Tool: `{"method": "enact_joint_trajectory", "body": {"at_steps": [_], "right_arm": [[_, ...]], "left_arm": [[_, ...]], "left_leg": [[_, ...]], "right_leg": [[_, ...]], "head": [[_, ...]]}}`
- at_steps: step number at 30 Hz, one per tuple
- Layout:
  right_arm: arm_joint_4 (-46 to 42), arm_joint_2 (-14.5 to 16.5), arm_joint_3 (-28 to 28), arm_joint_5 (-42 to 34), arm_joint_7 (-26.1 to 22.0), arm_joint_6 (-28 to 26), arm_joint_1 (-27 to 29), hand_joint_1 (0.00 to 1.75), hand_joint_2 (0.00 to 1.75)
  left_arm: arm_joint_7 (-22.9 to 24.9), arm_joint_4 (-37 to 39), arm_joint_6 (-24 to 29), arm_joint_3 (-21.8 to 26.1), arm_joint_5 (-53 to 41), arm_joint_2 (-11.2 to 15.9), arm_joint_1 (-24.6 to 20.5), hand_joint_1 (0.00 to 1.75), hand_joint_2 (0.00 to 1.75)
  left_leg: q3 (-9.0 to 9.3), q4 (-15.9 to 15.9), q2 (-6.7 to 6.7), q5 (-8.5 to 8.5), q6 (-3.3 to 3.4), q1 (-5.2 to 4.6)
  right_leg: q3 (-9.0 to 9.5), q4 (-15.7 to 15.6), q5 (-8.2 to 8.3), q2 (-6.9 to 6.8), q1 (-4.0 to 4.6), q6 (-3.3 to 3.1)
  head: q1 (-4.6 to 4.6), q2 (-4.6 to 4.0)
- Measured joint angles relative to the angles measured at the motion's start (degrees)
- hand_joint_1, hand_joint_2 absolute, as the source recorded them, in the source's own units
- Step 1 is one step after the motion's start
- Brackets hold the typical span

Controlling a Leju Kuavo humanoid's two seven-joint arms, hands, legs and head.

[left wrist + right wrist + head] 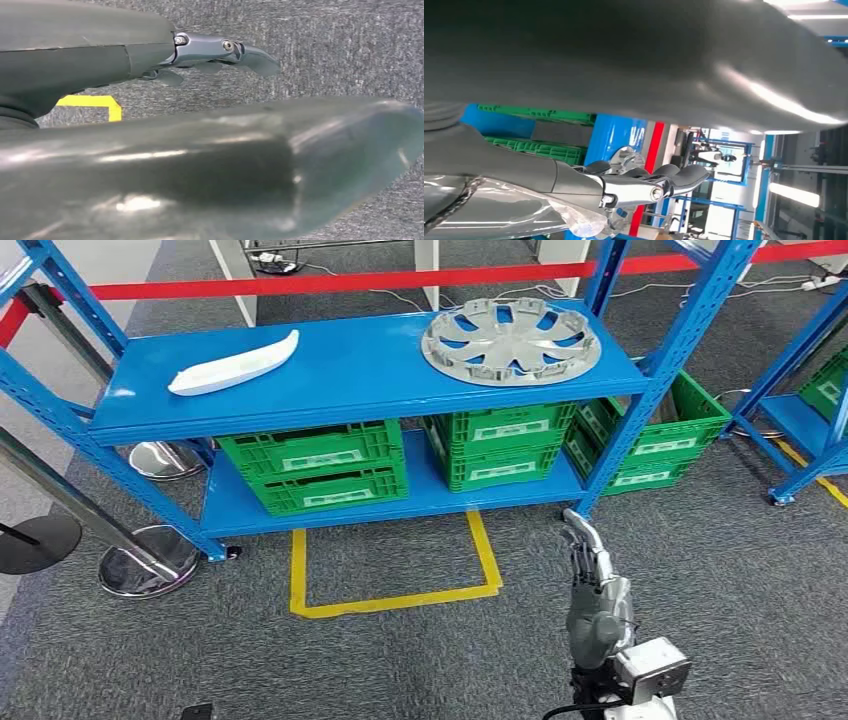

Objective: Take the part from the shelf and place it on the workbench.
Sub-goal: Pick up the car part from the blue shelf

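Hands first: the right hand [597, 585] is raised in front of the blue shelf [340, 375], fingers extended and close together, holding nothing and touching nothing. The left hand [210, 52] hangs over grey carpet [420, 660] near a yellow floor marking [395, 598]; its fingers appear loosely spread and empty, though the wrist view is largely blocked by the thumb. On the top level lie a white elongated part [235, 365] towards the left and a silver wheel cover [510, 340] towards the right, well apart. Green crates [315, 468] sit on the lower level.
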Motion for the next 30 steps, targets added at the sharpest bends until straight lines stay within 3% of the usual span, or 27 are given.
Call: {"method": "enact_joint_trajectory", "body": {"at_steps": [2, 4, 6, 7, 11, 13, 15, 16, 17, 19, 20, 21, 22, 26, 28, 30], "right_arm": [[0.01, -0.01, 0.00, 0.00, 0.08, -0.02, 0.09, 0.00, 0.00], [0.02, -0.02, 0.00, 0.00, 0.19, -0.03, 0.22, 0.00, 0.00], [0.01, -0.03, -0.01, -0.01, 0.25, -0.02, 0.27, 0.00, 0.00], [0.01, -0.03, -0.01, -0.02, 0.28, -0.01, 0.29, 0.00, 0.00], [-0.01, -0.11, -0.01, -0.07, 0.31, -0.01, 0.36, 0.00, 0.00], [-0.03, -0.20, 0.01, -0.07, 0.32, 0.00, 0.31, 0.00, 0.00], [-0.03, -0.33, 0.02, -0.09, 0.34, 0.01, 0.44, 0.00, 0.00], [-0.01, -0.41, 0.02, -0.11, 0.35, 0.02, 0.52, 0.00, 0.00], [0.01, -0.50, 0.01, -0.13, 0.37, 0.03, 0.57, 0.00, 0.00], [0.02, -0.64, 0.01, -0.16, 0.40, 0.08, 0.56, 0.00, 0.00], [0.04, -0.69, 0.01, -0.19, 0.44, 0.10, 0.54, 0.00, 0.00], [0.06, -0.73, 0.02, -0.22, 0.46, 0.11, 0.50, 0.00, 0.00], [0.08, -0.75, 0.02, -0.25, 0.51, 0.14, 0.54, 0.00, 0.00], [0.10, -0.79, -0.05, -0.35, 0.54, 0.29, 0.75, 0.00, 0.00], [0.09, -0.79, -0.05, -0.37, 0.52, 0.44, 0.66, 0.00, 0.00], [0.09, -0.79, -0.05, -0.38, 0.51, 0.61, 0.66, 0.00, 0.00]], "left_arm": [[0.01, 0.00, -0.05, 0.00, 0.01, 0.05, 0.04, 0.00, 0.00], [0.00, 0.00, -0.13, 0.00, 0.03, 0.16, 0.08, 0.00, 0.00], [-0.02, 0.00, -0.15, 0.00, 0.06, 0.23, 0.01, 0.00, 0.00], [-0.03, 0.00, -0.15, 0.00, 0.07, 0.25, -0.03, 0.00, 0.00], [-0.06, 0.00, -0.15, 0.02, 0.13, 0.26, 0.04, 0.00, 0.00], [-0.08, 0.00, -0.15, 0.02, 0.14, 0.24, -0.02, 0.00, 0.00], [-0.09, 0.01, -0.17, 0.02, 0.15, 0.23, -0.03, 0.00, 0.00], [-0.10, 0.02, -0.19, 0.02, 0.16, 0.23, 0.02, 0.00, 0.00], [-0.11, 0.02, -0.22, 0.02, 0.17, 0.23, 0.07, 0.00, 0.00], [-0.12, 0.02, -0.30, 0.02, 0.17, 0.21, 0.14, 0.00, 0.00], [-0.13, 0.02, -0.33, 0.02, 0.17, 0.19, 0.12, 0.00, 0.00], [-0.13, 0.02, -0.36, 0.02, 0.16, 0.19, 0.07, 0.00, 0.00], [-0.14, 0.02, -0.37, 0.02, 0.16, 0.19, 0.04, 0.00, 0.00], [-0.14, 0.04, -0.37, 0.02, 0.16, 0.23, -0.02, 0.00, 0.00], [-0.14, 0.04, -0.35, 0.02, 0.16, 0.26, -0.15, 0.00, 0.00], [-0.14, 0.04, -0.36, 0.02, 0.15, 0.28, -0.12, 0.00, 0.00]], "left_leg": [[0.61, -1.85, 0.00, 1.96, 0.07, 0.03], [3.21, -8.45, 0.00, 6.43, 0.50, 0.03], [6.12, -14.94, 0.02, 8.55, 1.17, -0.17], [6.78, -16.51, 0.02, 8.45, 1.49, -0.29], [7.80, -17.67, -0.08, 7.75, 2.82, -0.16], [8.38, -17.81, -0.09, 7.47, 3.36, -0.05], [8.66, -17.78, -0.09, 7.02, 3.69, -0.14], [8.95, -17.78, -0.10, 6.73, 3.72, -0.18], [9.37, -17.77, -0.11, 6.39, 3.70, -0.20], [10.61, -17.77, -0.14, 5.52, 3.50, -0.21], [11.19, -17.77, -0.14, 5.09, 3.30, -0.24], [11.53, -17.74, -0.13, 4.69, 3.02, -0.28], [11.69, -17.73, -0.11, 4.35, 2.67, -0.33], [12.04, -16.08, -0.07, 3.43, 1.46, -0.39], [9.54, -11.17, -0.08, 1.84, 0.79, -0.21], [4.98, -4.09, -0.07, -0.68, 0.28, 0.00]], "right_leg": [[0.28, 0.00, -0.19, 0.08, 0.00, 0.05], [0.89, -0.02, -0.66, 0.20, 0.00, 0.27], [1.21, -0.03, -1.22, 0.27, 0.17, 0.84], [1.34, -0.06, -1.34, 0.26, 0.24, 1.19], [1.11, 1.53, -1.72, 0.13, 0.21, 2.69], [-2.00, 6.89, -4.19, 0.10, 0.17, 3.04], [-6.62, 13.98, -6.65, 0.10, 0.16, 3.27], [-8.25, 15.78, -6.66, 0.10, 0.17, 3.34], [-8.86, 15.56, -5.51, 0.10, 0.17, 3.37], [-7.31, 9.69, -0.58, 0.07, 0.17, 3.20], [-6.16, 6.46, 1.15, 0.02, 0.24, 2.96], [-5.11, 3.75, 1.88, -0.05, 0.37, 2.57], [-4.48, 2.27, 2.10, -0.10, 0.50, 2.10], [-2.98, 1.36, 1.37, 0.04, 0.33, 0.57], [-1.99, 1.22, 0.80, 0.01, 0.11, 0.06], [-1.13, 1.22, -0.04, 0.03, 0.10, -0.22]], "head": [[0.00, -0.01], [0.00, -0.01], [0.03, -0.01], [0.07, 0.00], [0.26, -0.01], [0.60, -0.01], [0.76, -0.01], [0.76, -0.01], [0.77, -0.01], [0.78, -0.01], [0.74, -0.01], [0.72, 0.00], [0.66, 0.01], [0.42, 0.01], [0.31, 0.00], [0.26, 0.00]]}}
